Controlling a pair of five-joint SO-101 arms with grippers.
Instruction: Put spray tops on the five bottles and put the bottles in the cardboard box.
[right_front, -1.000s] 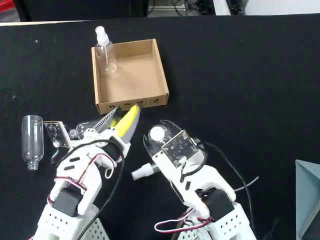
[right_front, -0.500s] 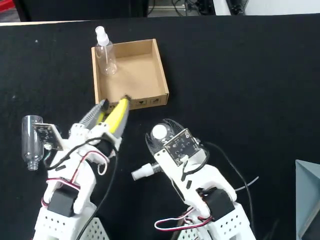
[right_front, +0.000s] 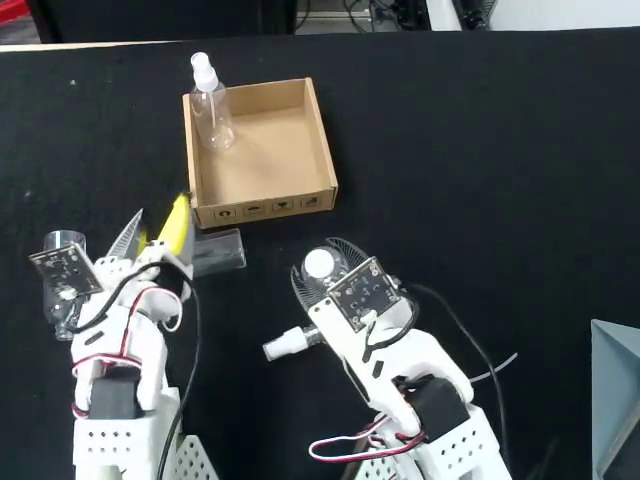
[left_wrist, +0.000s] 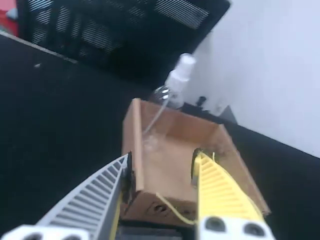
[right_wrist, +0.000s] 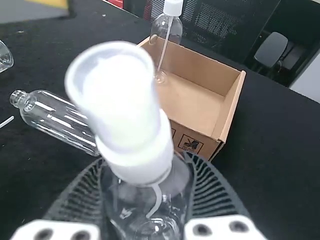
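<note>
Left claw (right_front: 158, 210), partly open, hovers by the cardboard box's (right_front: 322, 140) near-left corner. Right claw (right_front: 325, 262) pinches a spray-topped bottle (right_wrist: 117, 95). A standing bottle (right_front: 210, 105) occupies the box's far-left corner. An open bottle (right_front: 215, 252) lies on the tabletop (right_front: 480, 150), just near of the box.

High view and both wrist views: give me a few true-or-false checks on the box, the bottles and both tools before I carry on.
1. A capped bottle stands inside the cardboard box. True.
2. The right tool is empty. False: it is shut on a bottle with a spray top.
3. The left tool is open and holds nothing. True.
4. The lying bottle in front of the box has a spray top on. False: its neck is bare.
</note>
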